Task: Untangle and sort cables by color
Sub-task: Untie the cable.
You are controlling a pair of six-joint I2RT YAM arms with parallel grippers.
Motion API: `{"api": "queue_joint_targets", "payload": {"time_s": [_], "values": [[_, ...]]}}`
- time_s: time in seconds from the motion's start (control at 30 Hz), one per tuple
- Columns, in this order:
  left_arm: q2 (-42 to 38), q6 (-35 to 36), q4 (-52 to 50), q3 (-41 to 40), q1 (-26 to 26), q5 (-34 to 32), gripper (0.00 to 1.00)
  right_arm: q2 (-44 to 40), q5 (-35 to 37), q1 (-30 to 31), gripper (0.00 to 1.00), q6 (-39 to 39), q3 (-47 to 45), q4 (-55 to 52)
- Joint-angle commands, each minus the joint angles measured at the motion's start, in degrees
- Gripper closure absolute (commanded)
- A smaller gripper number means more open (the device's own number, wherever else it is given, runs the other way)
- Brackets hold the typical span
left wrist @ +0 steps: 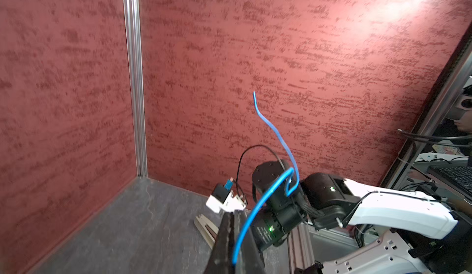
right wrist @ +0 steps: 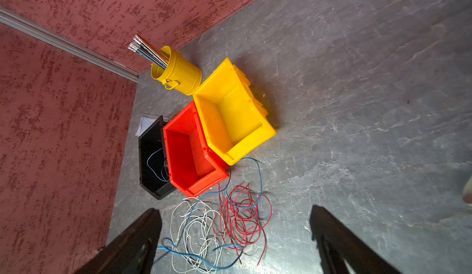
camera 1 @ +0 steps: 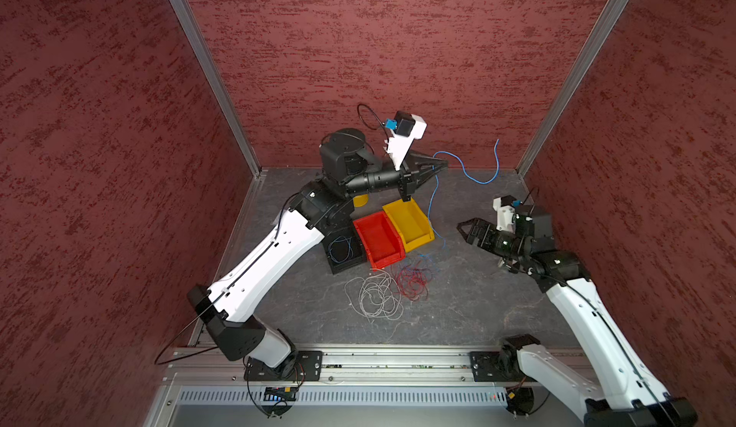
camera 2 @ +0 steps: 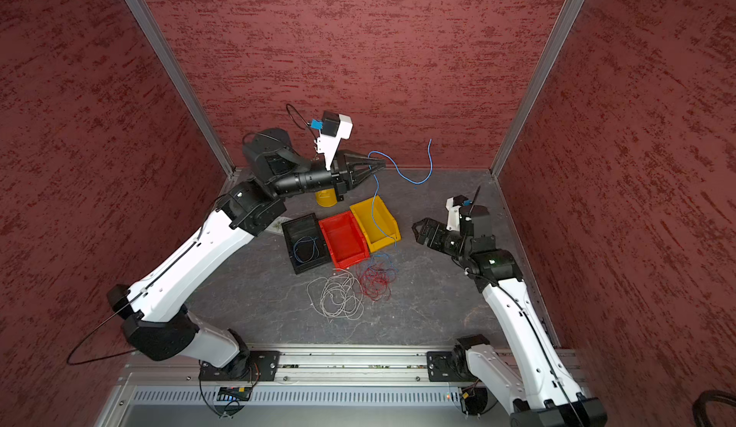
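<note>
Up near the back wall, the left gripper (camera 1: 440,165) is clenched on a blue cable (camera 1: 484,183). One end curls free in the air, and the rest trails down past the yellow bin (camera 1: 410,222) to the red cables (camera 1: 412,281) on the table (camera 1: 478,305). Grey cables (camera 1: 376,295) lie just beside them. The right gripper (camera 1: 464,233) hovers nearby, spread wide and empty.

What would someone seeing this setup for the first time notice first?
Probably the blue cable pinched in the shut left hand, held high near the back wall and trailing down toward the table. Below sit a black bin, red bin and yellow bin in a row, with whitish-grey cables and red cables tangled in front, and the right hand open off to the side.
</note>
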Motion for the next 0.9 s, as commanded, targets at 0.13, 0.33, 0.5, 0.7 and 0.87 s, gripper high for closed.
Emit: {"api": "queue_joint_targets", "payload": {"time_s": [0.13, 0.33, 0.5, 0.7, 0.87], "values": [[2.4, 3.2, -3.7, 9.4, 1.4, -0.5, 1.0, -4.4, -15.0, -0.4, 0.05, -6.0, -8.3, 13.0], [3.6, 3.7, -7.2, 14.4, 2.0, 0.7, 1.0, -8.1, -24.2, 1.0, 0.08, -12.2, -17.3, 25.0], [3.3, 4.0, -8.1, 15.3, 2.2, 0.4, 1.0, -5.8, -28.0, 5.4, 0.08, -16.6, -16.7, 28.0], [3.6, 3.8, -7.9, 15.2, 2.2, 0.3, 1.0, -1.5, -25.8, 13.0, 0.08, -19.7, -13.8, 28.5], [3.9, 3.8, -7.8, 15.2, 2.3, 0.4, 1.0, 0.6, -22.1, 15.7, 0.15, -20.4, -13.7, 30.0]]}}
